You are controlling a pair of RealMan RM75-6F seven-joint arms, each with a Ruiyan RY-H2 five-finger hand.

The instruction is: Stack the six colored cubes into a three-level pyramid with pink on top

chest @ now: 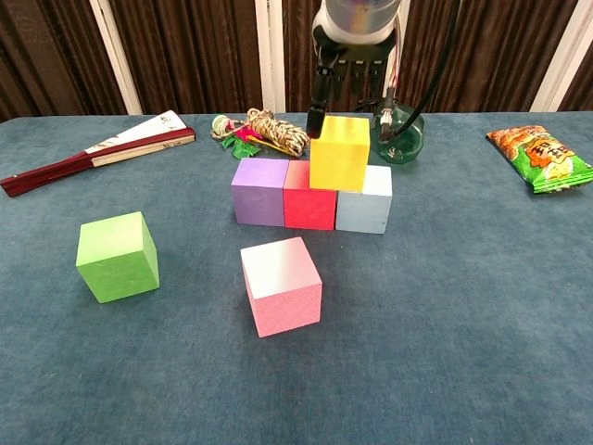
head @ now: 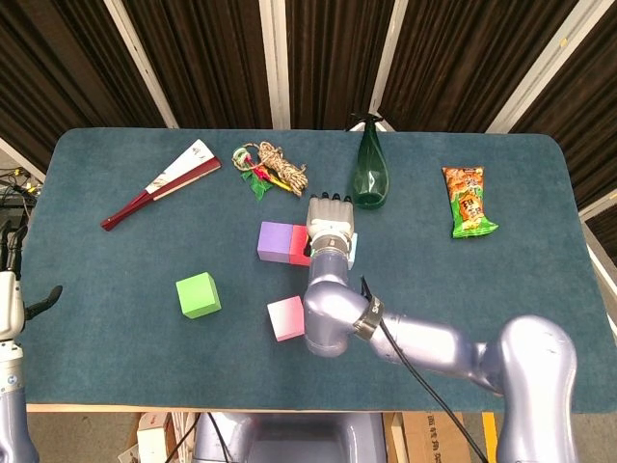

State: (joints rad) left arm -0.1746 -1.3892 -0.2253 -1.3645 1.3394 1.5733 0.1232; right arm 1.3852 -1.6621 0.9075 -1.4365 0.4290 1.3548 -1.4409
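While the right hand (chest: 352, 67) hangs just above the yellow cube (chest: 339, 153) with its fingers (chest: 318, 93) pointing down and apart, holding nothing, the yellow cube sits on top of the red cube (chest: 309, 207) and the pale blue cube (chest: 364, 209). Those two stand in a row with the purple cube (chest: 258, 191), all touching, near the middle of the table (head: 501, 289). The pink cube (chest: 281, 285) lies alone, closer to the front edge, and the green cube (chest: 117, 256) lies well apart toward the left edge. Near the back edge are a folded fan (head: 159, 182), a bundle of rope (head: 271, 169) and a dark green bottle (head: 370, 172), and a snack bag (head: 468, 201) lies toward the right edge. At the table's left edge the left hand (head: 12, 289) shows only partly, but its fingers are spread open
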